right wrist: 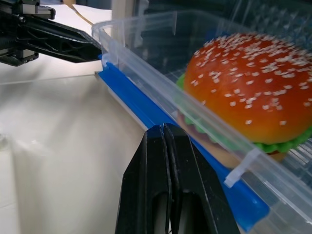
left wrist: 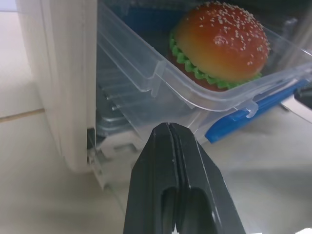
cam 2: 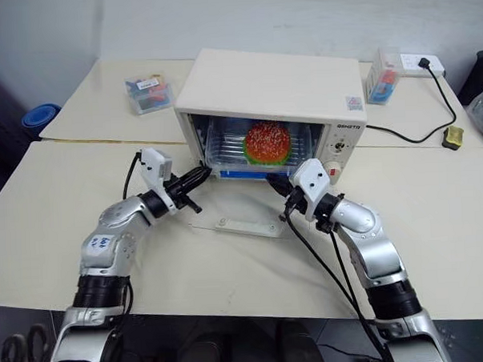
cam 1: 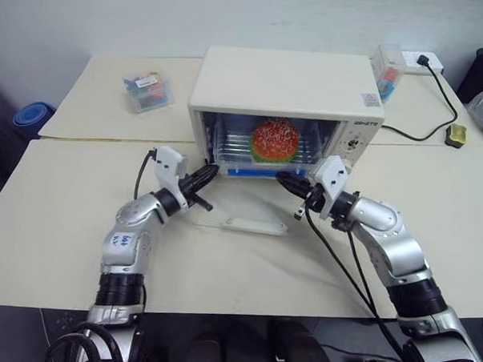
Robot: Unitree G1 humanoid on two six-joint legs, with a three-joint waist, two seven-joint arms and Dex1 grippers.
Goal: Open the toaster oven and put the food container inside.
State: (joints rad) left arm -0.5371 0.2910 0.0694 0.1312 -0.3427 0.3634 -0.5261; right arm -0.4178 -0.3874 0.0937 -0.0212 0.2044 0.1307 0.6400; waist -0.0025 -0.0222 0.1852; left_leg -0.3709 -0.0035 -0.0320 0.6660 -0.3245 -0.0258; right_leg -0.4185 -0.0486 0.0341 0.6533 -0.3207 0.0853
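Note the toaster oven [cam 1: 285, 87]: a smooth cream-white casing with a satin, painted look. Its glass door [cam 1: 243, 209] lies clear and glossy, edged by a white bar handle [cam 1: 253, 226] of smooth plastic. Inside you see thin bright metal rack wires [left wrist: 114, 119]. The food container [right wrist: 161, 68] is clear, glossy plastic with an opaque blue plastic clip [right wrist: 146, 114]. The toy burger [right wrist: 251, 83] has a shiny orange-red bun, pale seed specks and a green frilled edge. The left gripper [left wrist: 170, 134] and right gripper [right wrist: 165, 134] are matt black plastic. The table [cam 1: 58, 213] is matt, smooth, pale beige.
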